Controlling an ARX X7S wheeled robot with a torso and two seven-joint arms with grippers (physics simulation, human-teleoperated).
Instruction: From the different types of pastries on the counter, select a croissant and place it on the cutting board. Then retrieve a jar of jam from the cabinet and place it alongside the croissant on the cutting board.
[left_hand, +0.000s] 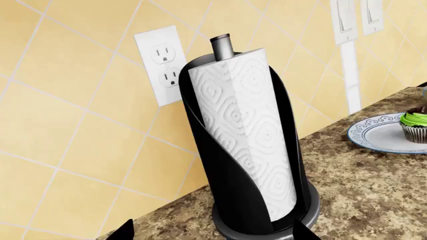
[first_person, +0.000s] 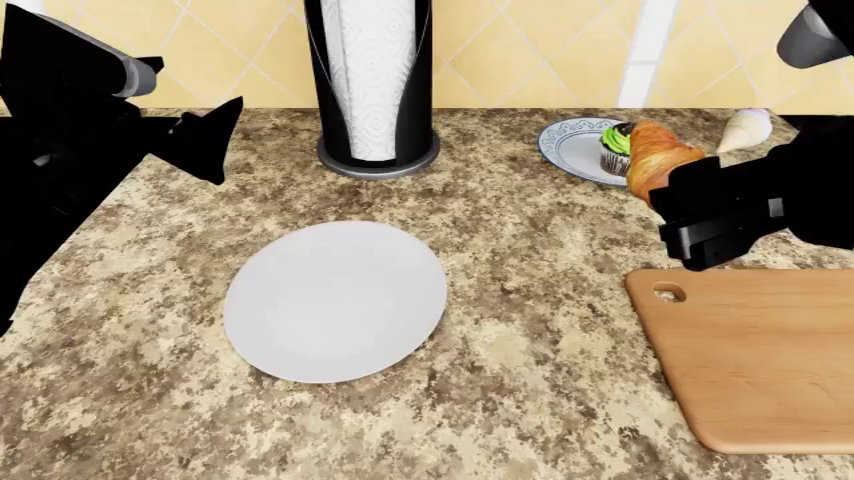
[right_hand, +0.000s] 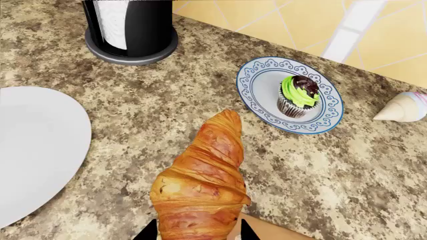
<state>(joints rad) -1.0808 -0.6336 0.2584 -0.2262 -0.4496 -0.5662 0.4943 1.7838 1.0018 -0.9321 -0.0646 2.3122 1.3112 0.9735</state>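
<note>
Yellow tiles cover the wall behind the speckled beige-and-brown granite counter (first_person: 534, 400), where a black holder with a white paper towel roll (first_person: 372, 80) stands at the back. The right gripper (right_hand: 198, 231) holds the golden-brown ridged croissant (right_hand: 203, 185) lifted above the counter, its jaws clamped on the thick end of the pastry. The croissant hangs between the small blue-rimmed plate (right_hand: 257, 85) with the green-frosted chocolate cupcake (right_hand: 297, 95) and the light tan wooden cutting board (first_person: 761, 360), which is still bare. So the picking seems done, but the placing is not yet done: the croissant must go down onto the board, near its corner with the small hole.

The left gripper (left_hand: 210, 231) hovers near the paper towel holder; only two dark tips show, set apart and holding nothing. A large round white plate (first_person: 334, 300) lies in the middle, unused. No jar of jam and no cabinet are visible, so I judge the whole second part remains.
</note>
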